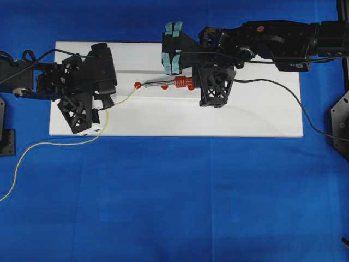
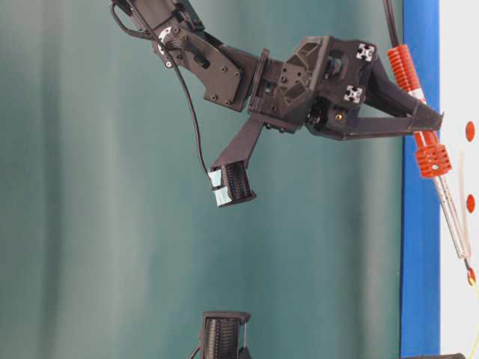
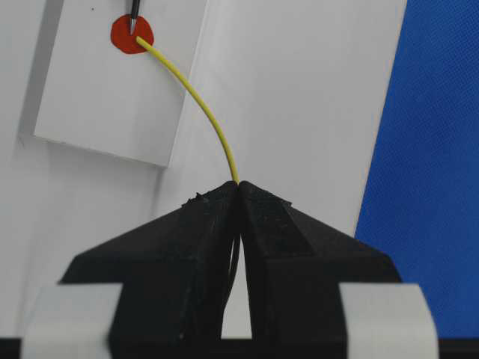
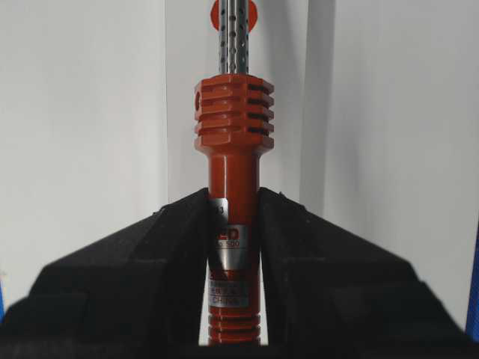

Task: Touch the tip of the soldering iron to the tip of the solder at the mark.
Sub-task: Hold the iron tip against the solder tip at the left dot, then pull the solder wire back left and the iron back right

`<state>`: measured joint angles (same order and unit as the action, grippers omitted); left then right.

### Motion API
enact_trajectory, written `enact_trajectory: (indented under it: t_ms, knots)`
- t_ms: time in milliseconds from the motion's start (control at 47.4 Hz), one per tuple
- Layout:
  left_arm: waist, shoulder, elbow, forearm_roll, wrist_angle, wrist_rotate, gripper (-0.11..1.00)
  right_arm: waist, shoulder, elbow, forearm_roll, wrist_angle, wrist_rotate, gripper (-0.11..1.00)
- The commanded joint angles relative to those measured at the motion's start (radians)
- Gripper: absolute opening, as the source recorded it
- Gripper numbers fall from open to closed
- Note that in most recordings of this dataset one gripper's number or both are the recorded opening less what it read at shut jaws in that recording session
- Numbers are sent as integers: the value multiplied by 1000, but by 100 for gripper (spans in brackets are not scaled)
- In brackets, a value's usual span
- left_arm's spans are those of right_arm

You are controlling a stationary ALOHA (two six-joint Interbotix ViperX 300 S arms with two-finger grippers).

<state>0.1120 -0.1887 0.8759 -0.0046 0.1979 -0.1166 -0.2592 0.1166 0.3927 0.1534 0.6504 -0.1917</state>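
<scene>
My left gripper (image 3: 239, 184) is shut on the solder (image 3: 200, 101), a thin yellow wire arcing up to the round red mark (image 3: 132, 34) on the white board. The wire's end lies on that mark, just short of the iron's dark pointed tip. My right gripper (image 4: 233, 196) is shut on the soldering iron (image 4: 233, 127) by its red-orange ribbed handle; the silver shaft points away toward the mark. From overhead the soldering iron (image 1: 172, 83) lies between the right gripper (image 1: 199, 83) and the mark (image 1: 137, 85), and the solder (image 1: 124, 100) runs from there to the left gripper (image 1: 112, 103).
The white board (image 1: 245, 114) lies on blue cloth. The solder's loose length (image 1: 32, 150) trails off the board's left front corner onto the cloth. The iron's black cord (image 1: 294, 101) runs off right. Two more red marks (image 2: 470, 131) show on the board.
</scene>
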Motion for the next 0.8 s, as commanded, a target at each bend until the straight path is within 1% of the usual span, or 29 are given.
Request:
enact_trajectory:
  t_ms: [0,443,780]
  knots:
    - [-3,-8,-23,2,-5,2,1,0,-14,-25,-2,-3,2,6]
    - [-2,-8,-29,2,-2,5,1,2,-14,-23,0,-3,0,6]
    - [-3,-58,-57,2,98,3,1,2,-14,-21,-2,-6,0,6]
